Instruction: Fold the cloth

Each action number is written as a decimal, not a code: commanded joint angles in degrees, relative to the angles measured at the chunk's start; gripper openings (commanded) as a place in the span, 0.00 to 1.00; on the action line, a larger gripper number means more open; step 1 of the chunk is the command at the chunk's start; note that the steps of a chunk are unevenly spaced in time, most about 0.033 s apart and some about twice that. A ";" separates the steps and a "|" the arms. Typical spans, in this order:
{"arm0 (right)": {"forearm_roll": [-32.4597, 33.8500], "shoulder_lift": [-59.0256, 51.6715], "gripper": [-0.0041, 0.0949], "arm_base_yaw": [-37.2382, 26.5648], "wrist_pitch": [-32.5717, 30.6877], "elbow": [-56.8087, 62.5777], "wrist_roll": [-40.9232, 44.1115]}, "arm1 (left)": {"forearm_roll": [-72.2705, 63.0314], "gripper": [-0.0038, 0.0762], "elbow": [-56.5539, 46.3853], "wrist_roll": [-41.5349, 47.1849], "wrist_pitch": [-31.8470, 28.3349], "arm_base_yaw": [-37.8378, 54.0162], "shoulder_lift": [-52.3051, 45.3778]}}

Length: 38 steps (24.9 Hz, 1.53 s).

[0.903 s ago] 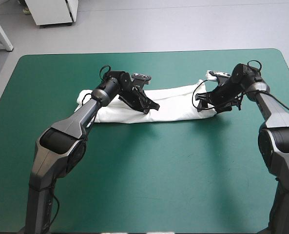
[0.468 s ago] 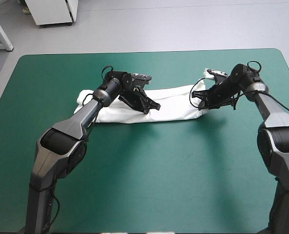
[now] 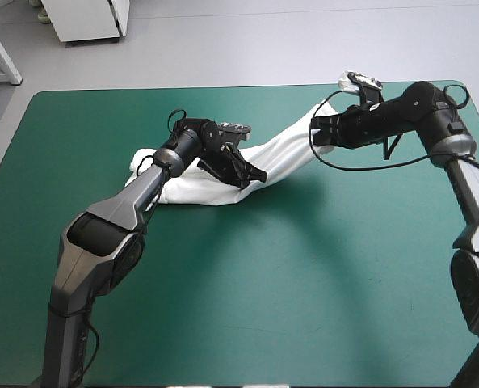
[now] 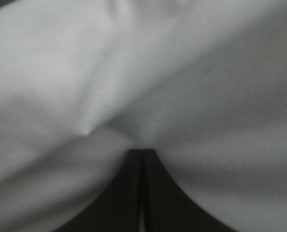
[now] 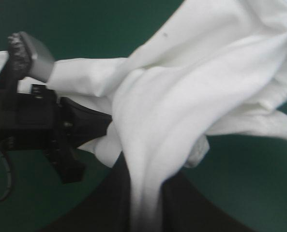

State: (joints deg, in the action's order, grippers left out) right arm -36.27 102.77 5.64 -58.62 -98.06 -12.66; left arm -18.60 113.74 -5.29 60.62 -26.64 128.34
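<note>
The white T-shirt (image 3: 281, 149) is a long folded band across the table's middle. Its left end (image 3: 142, 166) rests on the teal-green cover. My left gripper (image 3: 255, 175) is shut, its tip pressed onto the band's front edge near the middle. In the left wrist view the black fingers meet in one arch (image 4: 142, 153) against white cloth (image 4: 133, 72). My right gripper (image 3: 316, 136) is shut on the T-shirt's right end and holds it above the table. The cloth (image 5: 191, 87) drapes out from between its fingers (image 5: 182, 198) down toward the left gripper (image 5: 104, 126).
Teal-green cover (image 3: 263, 283) runs wide from the T-shirt to the near edge. The far edge (image 3: 247, 86) lies close behind both grippers.
The right gripper shut on the T-shirt's right end, then lifted it off the table, up and toward the far edge. The left gripper has stayed where it was.
</note>
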 commanded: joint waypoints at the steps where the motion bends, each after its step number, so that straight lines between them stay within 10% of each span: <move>1: -4.18 -4.40 0.03 2.72 3.11 -5.08 -1.47 | -4.58 0.04 0.69 -1.03 2.78 -0.61 -2.20; 28: -0.28 -3.81 0.03 9.60 5.55 -11.09 -2.31 | 7.69 0.04 -0.32 -2.23 13.20 6.81 -19.90; 38: -4.81 23.85 0.06 28.11 2.76 -44.81 -2.04 | 15.46 0.04 -38.62 1.01 12.04 16.82 -42.26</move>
State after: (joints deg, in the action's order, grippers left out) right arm -36.83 125.80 30.97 -57.53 -133.84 -14.66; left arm -2.83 77.92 -5.16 70.65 -10.75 91.19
